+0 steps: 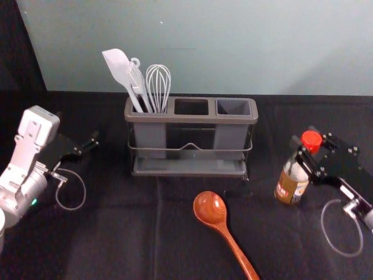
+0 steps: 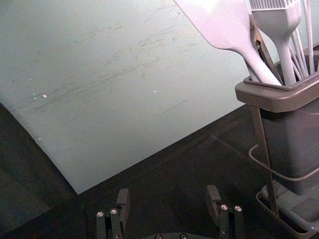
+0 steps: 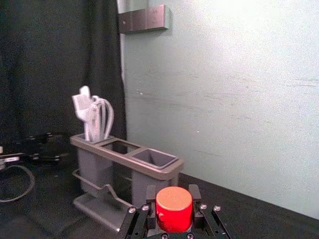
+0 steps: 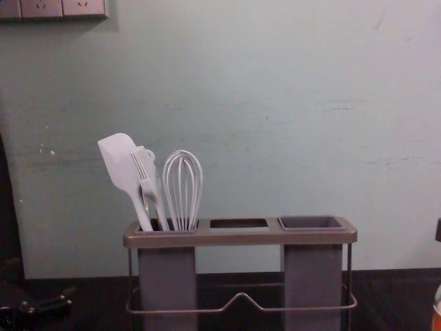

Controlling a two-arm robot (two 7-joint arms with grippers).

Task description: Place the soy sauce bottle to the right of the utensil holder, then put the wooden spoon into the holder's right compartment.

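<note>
In the head view, my right gripper [image 1: 304, 156] is shut on the neck of the soy sauce bottle [image 1: 289, 185], just below its red cap, right of the utensil holder [image 1: 189, 172]. The right wrist view has the red cap [image 3: 174, 208] between the fingertips of the right gripper [image 3: 173, 199]. Whether the bottle touches the table, I cannot tell. The wooden spoon [image 1: 210, 208] lies in front of the holder, bowl toward it. The holder's right compartment [image 4: 312, 283] is empty. My left gripper [image 1: 87, 146] is parked left of the holder; its wrist view shows the left gripper [image 2: 168, 199] open.
A white spatula [image 4: 118, 158], a brush [image 4: 146, 172] and a whisk [image 4: 182, 186] stand in the holder's left compartment. Behind the black-covered table [image 1: 116, 233] rises a pale wall [image 1: 233, 46]. Cable loops hang by both wrists.
</note>
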